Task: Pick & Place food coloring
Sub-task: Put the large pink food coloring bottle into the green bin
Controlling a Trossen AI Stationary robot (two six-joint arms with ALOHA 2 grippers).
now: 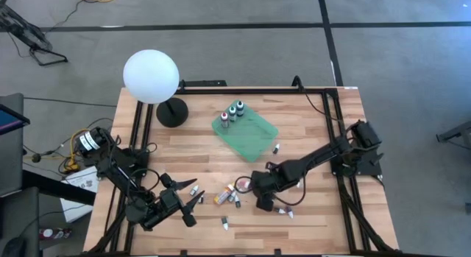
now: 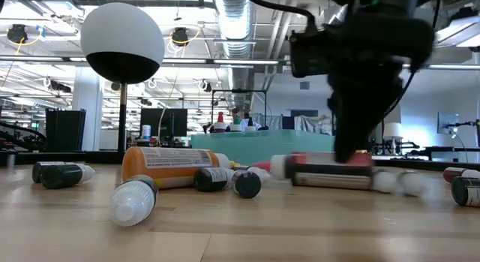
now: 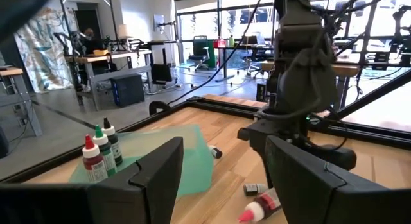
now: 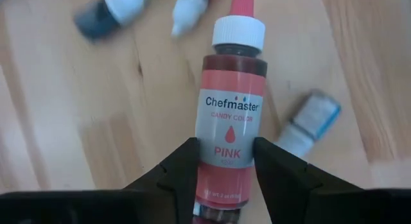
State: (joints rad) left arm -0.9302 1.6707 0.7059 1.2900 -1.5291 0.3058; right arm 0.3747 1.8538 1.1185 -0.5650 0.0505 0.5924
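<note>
My right end effector (image 4: 223, 161) pinches the pink Chefmaster bottle (image 4: 229, 118) lying on the table (image 4: 77, 121) at its labelled lower body. It is probably light, stiff and slick, so I stay mid-body. Left end effector (image 3: 221, 179) waits open.

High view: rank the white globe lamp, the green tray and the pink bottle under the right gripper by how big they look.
1. Green tray, roughly tied with
2. White globe lamp; it stands nearer the camera, so their order is unsure.
3. Pink bottle, clearly smallest, partly hidden by the right gripper.
</note>
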